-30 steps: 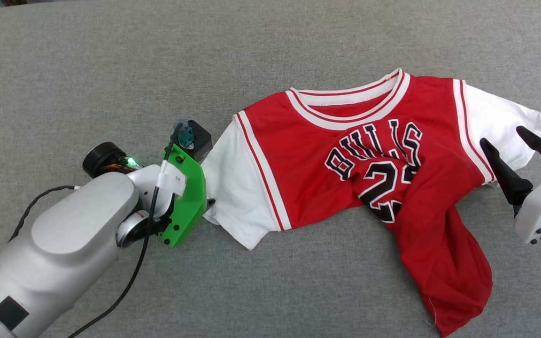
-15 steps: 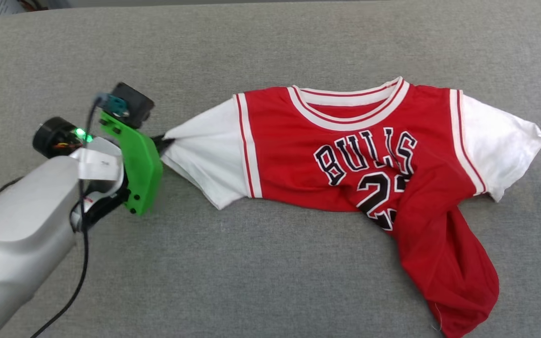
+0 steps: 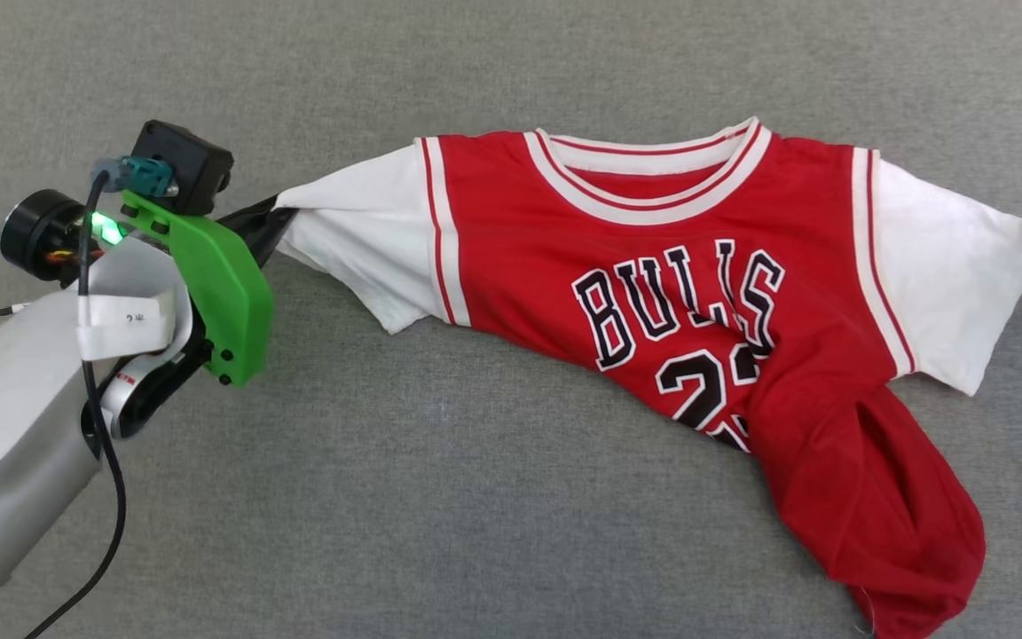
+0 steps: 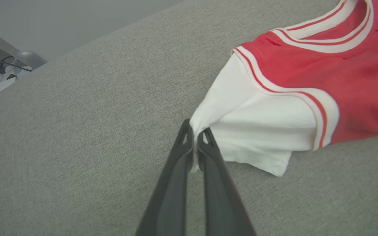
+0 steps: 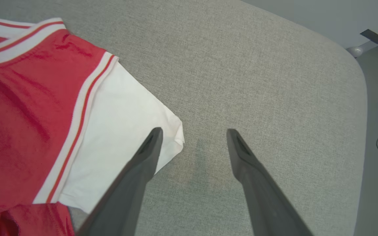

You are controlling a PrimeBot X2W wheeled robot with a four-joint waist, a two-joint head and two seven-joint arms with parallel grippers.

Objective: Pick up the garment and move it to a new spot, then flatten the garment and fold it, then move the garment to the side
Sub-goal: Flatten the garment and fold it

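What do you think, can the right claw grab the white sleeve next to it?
Probably yes. The right gripper is open, one finger right by the corner of the garment's white sleeve, and nothing lies between them on the grey cushion.

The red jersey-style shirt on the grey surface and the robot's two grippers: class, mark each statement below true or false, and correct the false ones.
1. The left gripper is shut on a white sleeve of the red jersey-style shirt. True.
2. The right gripper clamps the other white sleeve. False: its fingers stand open by that sleeve's corner, holding nothing.
3. The shirt lies lettering-up on the grey fabric surface. True.
4. The shirt is folded neatly in half. False: it is spread out, its lower body bunched and twisted.
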